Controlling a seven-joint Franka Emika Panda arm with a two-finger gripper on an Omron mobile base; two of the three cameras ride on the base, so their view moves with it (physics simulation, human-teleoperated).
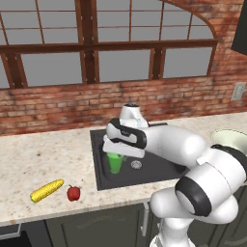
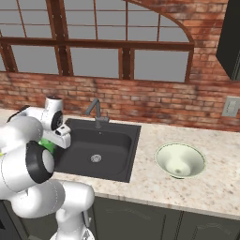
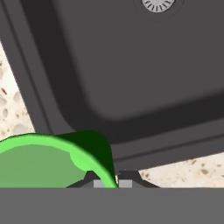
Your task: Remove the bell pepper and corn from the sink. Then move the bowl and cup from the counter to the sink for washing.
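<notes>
Nearest the hand camera: the cup [image 3: 39,162], its bright green rim pinched at the wall between the two dark fingertips [image 3: 89,178] of the gripper [image 3: 109,180], jaws pressed close with only the thin wall between them. Taking the sink [image 1: 159,169] as landmark: the cup hangs upright over its left part, inside the basin's outline, with the drain [image 1: 136,164] just beside it to the right; whether its base touches the floor of the basin I cannot tell. The counter [image 1: 29,159] left of the sink carries the corn [image 1: 47,190] and, just beside that, the bell pepper [image 1: 73,193], both well clear of the basin, so the first half of the task looks done. The bowl [image 2: 180,160] sits on the counter right of the sink, not yet moved. Handling judgement: cup likely light, rigid and smooth, so a rim pinch holds but could slip or swing; release low. Bowl is wide and shallow, too broad to span; best taken at the rim wall, one finger inside and one outside, and it may tilt under its own weight. Corn bumpy, grips well; pepper glossy, apt to roll.
</notes>
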